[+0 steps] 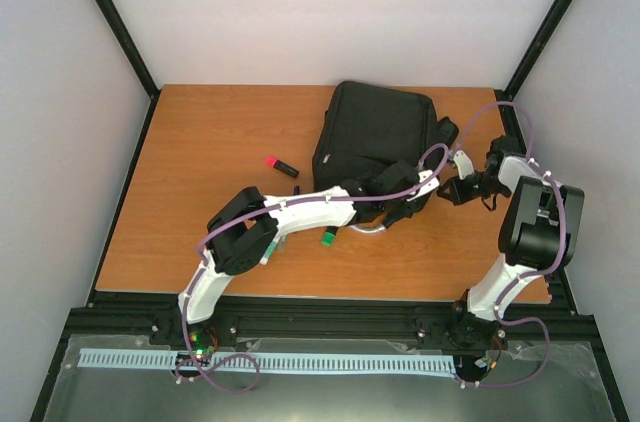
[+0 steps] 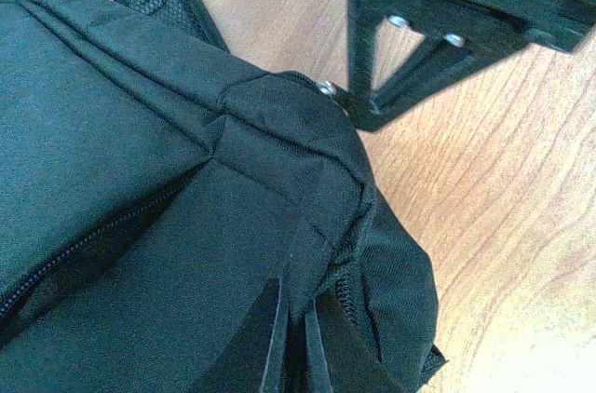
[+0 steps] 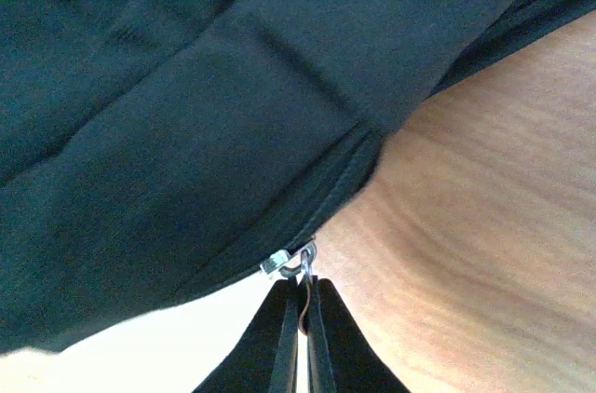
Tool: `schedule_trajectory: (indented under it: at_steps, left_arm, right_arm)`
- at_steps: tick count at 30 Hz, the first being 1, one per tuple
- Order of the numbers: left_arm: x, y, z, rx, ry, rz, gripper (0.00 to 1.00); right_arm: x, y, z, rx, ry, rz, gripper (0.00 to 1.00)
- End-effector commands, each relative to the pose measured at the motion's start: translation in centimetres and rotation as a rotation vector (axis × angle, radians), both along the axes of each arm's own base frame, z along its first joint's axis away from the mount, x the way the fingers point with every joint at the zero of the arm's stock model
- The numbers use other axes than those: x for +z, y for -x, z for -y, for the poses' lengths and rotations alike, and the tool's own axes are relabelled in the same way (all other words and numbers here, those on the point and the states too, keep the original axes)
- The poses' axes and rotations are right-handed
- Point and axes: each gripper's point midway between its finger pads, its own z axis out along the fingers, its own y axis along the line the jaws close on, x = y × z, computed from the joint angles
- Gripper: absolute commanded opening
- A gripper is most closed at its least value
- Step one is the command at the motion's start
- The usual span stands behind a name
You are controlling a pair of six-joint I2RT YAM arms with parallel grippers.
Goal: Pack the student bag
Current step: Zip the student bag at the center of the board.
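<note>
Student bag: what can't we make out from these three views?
Interior of the student bag: no view looks inside.
Top external: bag's near edge, under the left arm.
Top external: green-tipped item, mostly under that arm.
Right wrist: zipper pull tab, buried between the right gripper fingers.

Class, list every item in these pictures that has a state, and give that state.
Bag: lying flat on table, zip shut beside its pull.
Left gripper: shut on bag fabric.
Right gripper: shut on pull.
Red marker: lying loose on table.
Green-tipped pen: lying partly under left arm.
</note>
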Motion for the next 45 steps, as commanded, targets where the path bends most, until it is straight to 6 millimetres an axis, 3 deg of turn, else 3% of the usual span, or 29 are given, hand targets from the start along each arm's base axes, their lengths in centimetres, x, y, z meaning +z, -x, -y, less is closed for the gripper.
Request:
schedule_trajectory:
  at_steps: [1,8,12,14,17,21,23,26,33,35,37,40,41,42,45]
  left_arm:
    - [6.5,1.2,1.4,-0.074,0.167,0.027,0.01]
    - [6.7,2.0,1.8,-0.116,0.191,0.003,0.01]
    - [6.5,2.0,2.0,-0.117,0.191,-0.004,0.01]
    - [6.5,1.8,2.2,-0.111,0.196,-0.004,0.01]
    - [6.7,1.3,3.2,-0.108,0.198,-0.009,0.02]
    - [6.9,0.9,5.0,-0.118,0.229,-0.040,0.03]
    - [7.1,0.9,6.0,-0.128,0.260,-0.064,0.04]
    - [6.9,1.3,7.9,-0.153,0.294,-0.117,0.05]
    - [4.2,5.5,11.3,-0.238,0.259,-0.173,0.07]
    - [4.3,5.8,11.8,-0.237,0.278,-0.211,0.10]
    - [4.5,5.7,12.0,-0.226,0.279,-0.227,0.22]
    - [5.0,5.4,11.5,-0.194,0.263,-0.227,0.55]
    - [5.2,5.3,11.1,-0.179,0.262,-0.225,0.74]
    - [5.3,5.3,10.5,-0.166,0.259,-0.228,0.96]
    - [7.1,4.9,8.4,-0.093,0.281,-0.209,1.00]
  right_arm:
    - [-0.2,-3.4,2.7,-0.085,0.070,0.022,0.03]
    - [0.1,-6.0,3.7,-0.134,0.071,0.021,0.03]
    - [0.2,-5.4,3.7,-0.129,0.085,0.028,0.03]
    - [0.4,-4.8,3.7,-0.131,0.101,0.030,0.12]
    - [2.0,-3.5,4.2,-0.153,0.102,0.050,0.34]
    - [5.7,-1.7,5.4,-0.196,0.084,0.100,0.48]
    - [7.9,-0.6,5.7,-0.210,0.082,0.147,0.51]
    - [9.8,0.8,6.0,-0.228,0.093,0.189,0.55]
    - [11.9,2.1,6.9,-0.283,0.121,0.243,0.57]
    - [12.3,2.1,7.2,-0.301,0.112,0.252,0.58]
    - [12.7,2.0,7.1,-0.308,0.096,0.260,0.58]
    - [13.7,2.2,6.3,-0.284,0.060,0.287,0.60]
    - [14.2,2.3,6.1,-0.279,0.054,0.301,0.74]
    - [14.6,2.4,5.9,-0.275,0.052,0.317,0.97]
    - [16.1,2.8,5.6,-0.258,0.077,0.372,1.00]
